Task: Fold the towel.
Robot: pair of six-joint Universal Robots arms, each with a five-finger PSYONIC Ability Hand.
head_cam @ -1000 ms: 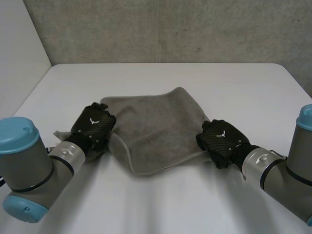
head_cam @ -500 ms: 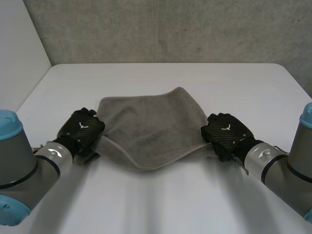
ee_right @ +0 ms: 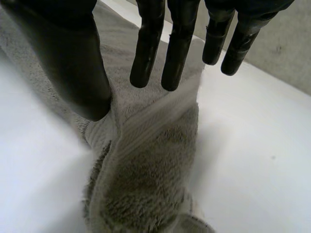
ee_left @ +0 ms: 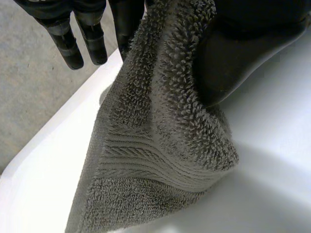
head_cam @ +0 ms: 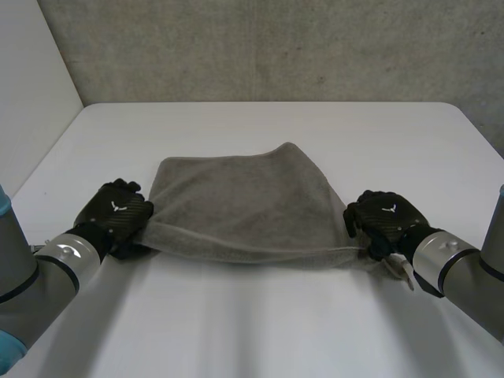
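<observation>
- Head view: the grey terry towel (head_cam: pixel 244 209) lies in the middle of the white table (head_cam: pixel 260 126). Its near edge is drawn straight between my left hand (head_cam: pixel 116 219) at one near corner and my right hand (head_cam: pixel 387 222) at the other. The far edge bows and humps, so I judge the fold should carry the near edge over to meet it. Both corners should rise level and at one pace.
- Left wrist view: my thumb (ee_left: pixel 243 43) pinches the cloth against the nearest of my fingers (ee_left: pixel 127 24), and the others stand straight and free beside it. The corner with its woven band (ee_left: pixel 146 160) hangs below the pinch. It is a shallow bite (a heavy pile slips), so I would lift without jerking.
- Right wrist view: my thumb (ee_right: pixel 68 63) bears into the cloth beside the corner, and as far as I can judge it clamps it. My fingers (ee_right: pixel 146 53) are straight and slightly spread above the pile, not closed on it. This looks the weaker hold, so I would firm it before raising, or that corner could drop and skew the fold.
</observation>
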